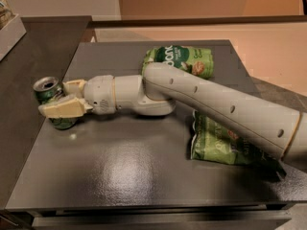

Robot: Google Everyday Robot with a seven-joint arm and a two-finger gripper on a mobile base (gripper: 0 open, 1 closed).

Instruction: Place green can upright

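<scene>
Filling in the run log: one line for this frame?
gripper: shut on green can | green can: upright, near table left edge

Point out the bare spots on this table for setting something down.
Widest bare patch: table front, this side of the arm and left of the near snack bag. Smaller one: rear left, between green can and far snack bag. Crowded: left edge, where the gripper grips the can, and the right side.
</scene>
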